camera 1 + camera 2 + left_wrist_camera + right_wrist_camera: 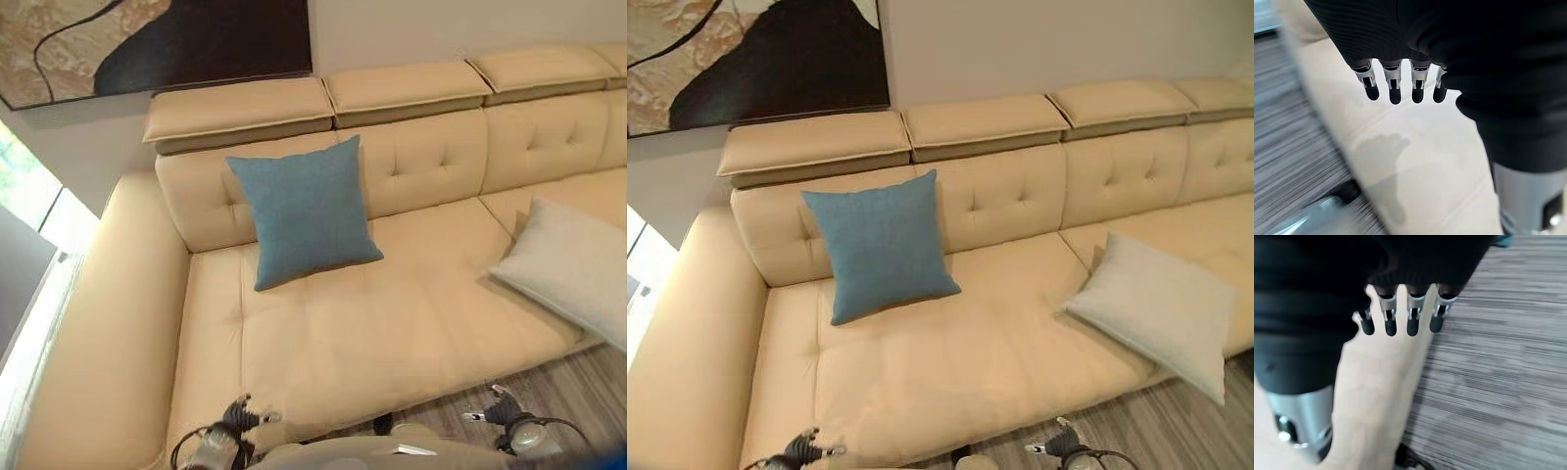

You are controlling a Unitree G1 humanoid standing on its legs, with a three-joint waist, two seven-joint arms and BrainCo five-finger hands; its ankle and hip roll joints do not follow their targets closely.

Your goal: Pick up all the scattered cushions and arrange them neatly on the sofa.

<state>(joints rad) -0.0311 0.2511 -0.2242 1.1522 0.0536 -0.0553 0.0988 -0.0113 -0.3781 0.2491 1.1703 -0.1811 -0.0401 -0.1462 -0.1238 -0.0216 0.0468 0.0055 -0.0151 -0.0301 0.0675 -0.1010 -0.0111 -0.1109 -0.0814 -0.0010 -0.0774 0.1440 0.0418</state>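
Nearest, the left hand (1400,85) hangs with its fingers straight and relaxed, holding nothing, over the front edge of the cream leather sofa (392,323), with the grey wood-grain floor (1288,127) alongside it. The right hand (1398,318) hangs the same way, fingers loose and empty, over the line where the sofa's front edge meets the floor. From the head camera both hands sit low at the bottom of the picture, the left hand just in front of the seat's near left corner and the right hand off the seat's front edge, above the floor.

Beyond the left hand, well apart from it and farther back on the seat, a blue cushion (304,211) stands tilted on one corner, leaning against the tufted backrest. Beyond the right hand and out to its right, a light grey cushion (1151,308) lies flat on the seat, its near corner hanging past the seat's front edge. The two cushions are well apart, with bare seat between them.

Farthest back, a row of headrest pads tops the backrest, and on the wall above hangs a painting (157,39) in dark and beige.
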